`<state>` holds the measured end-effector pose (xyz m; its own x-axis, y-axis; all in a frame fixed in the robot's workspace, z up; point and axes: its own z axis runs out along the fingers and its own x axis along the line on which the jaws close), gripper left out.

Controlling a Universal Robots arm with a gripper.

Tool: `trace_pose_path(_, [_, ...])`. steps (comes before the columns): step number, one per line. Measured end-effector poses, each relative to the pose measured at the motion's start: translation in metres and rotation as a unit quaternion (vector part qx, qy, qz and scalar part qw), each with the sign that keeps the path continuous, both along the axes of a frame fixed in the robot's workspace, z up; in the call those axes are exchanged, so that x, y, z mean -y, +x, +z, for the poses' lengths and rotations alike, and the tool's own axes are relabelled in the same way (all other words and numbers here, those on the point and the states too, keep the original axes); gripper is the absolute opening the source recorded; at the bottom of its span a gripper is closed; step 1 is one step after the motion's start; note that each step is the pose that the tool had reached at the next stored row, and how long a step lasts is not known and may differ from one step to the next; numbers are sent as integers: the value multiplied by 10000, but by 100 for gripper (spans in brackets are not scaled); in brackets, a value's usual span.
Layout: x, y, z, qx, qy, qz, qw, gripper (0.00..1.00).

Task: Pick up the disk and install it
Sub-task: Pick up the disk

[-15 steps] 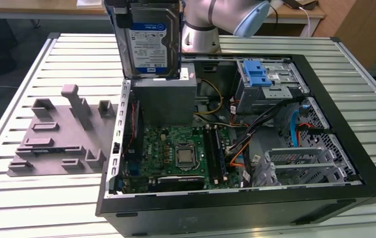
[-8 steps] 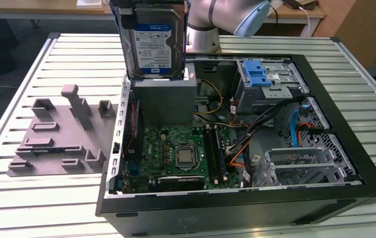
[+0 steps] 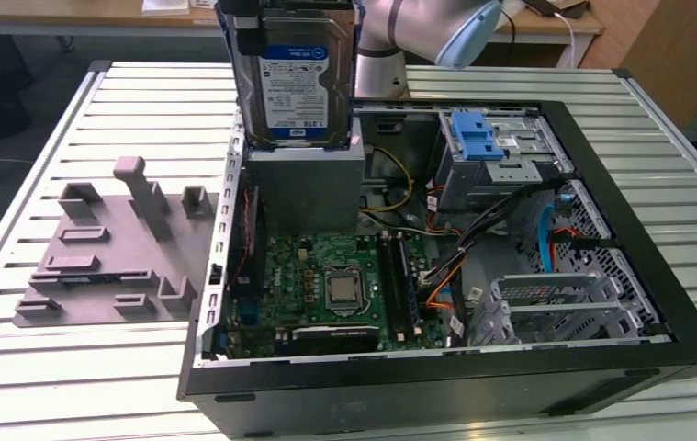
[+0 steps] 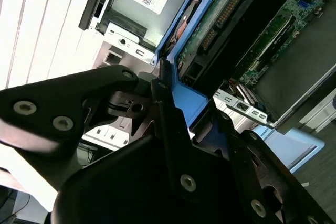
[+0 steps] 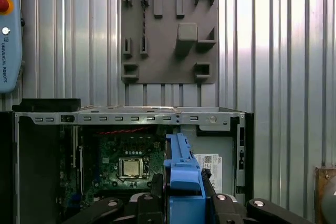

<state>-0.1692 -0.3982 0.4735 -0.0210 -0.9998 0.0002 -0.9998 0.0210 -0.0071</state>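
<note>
Your arm's black gripper (image 5: pixel 184 190) holds the disk (image 3: pixel 293 78), a flat silver hard drive with a white-and-blue label and a blue plastic carrier frame, upright over the open black desktop computer case (image 3: pixel 446 386). The fingers (image 4: pixel 164 103) are closed narrowly on the blue frame, one on each side of it, as both wrist views show.

In the exterior view the disk hangs at the case's far corner on the exterior view's left, with its label facing the camera. It is directly above the big grey power supply box (image 3: pixel 305 188). Whether its lower edge touches the box cannot be told. In the first wrist view the frame's edge sits over the inside of the case, between the green motherboard (image 5: pixel 123 163) and the power supply's white sticker (image 5: pixel 210 169).

The grey metal drive cage with its blue plastic latch (image 3: pixel 489 147) stands at the far side of the case, toward the exterior view's right and well apart from the disk. The case lies on its side on a slatted metal table (image 3: pixel 642 101). A grey moulded fixture plate (image 3: pixel 103 266) rests just beside it on the exterior view's left. The arm's silver body (image 3: pixel 379 37) rises behind the disk.
</note>
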Motion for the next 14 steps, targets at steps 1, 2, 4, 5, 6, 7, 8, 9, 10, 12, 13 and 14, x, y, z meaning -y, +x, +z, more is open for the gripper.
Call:
trace_pose_path(1, [3, 12, 0, 0, 0, -1, 10000, 36])
trace_pose_path(2, [6, 24, -1, 0, 0, -2, 10000, 36])
trace_pose_path(4, [12, 50, 0, 0, 0, -3, 10000, 36])
trace_pose_path(5, [15, 61, 0, 0, 0, -4, 10000, 36])
trace_pose_path(6, [18, 73, -1, 0, 0, -5, 10000, 36])
trace_pose_path(7, [21, 85, -1, 0, 0, -6, 10000, 36])
trace_pose_path(8, [24, 98, -1, 0, 0, -6, 10000, 36])
trace_pose_path(9, [27, 110, -1, 0, 0, -7, 10000, 36])
trace_pose_path(10, [30, 122, -1, 0, 0, -8, 10000, 36])
trace_pose_path(12, [37, 148, -2, 0, 0, -9, 10000, 36])
trace_pose_path(13, [39, 161, -2, 0, 0, -10, 10000, 36])
trace_pose_path(14, [43, 173, -2, 0, 0, -11, 10000, 36])
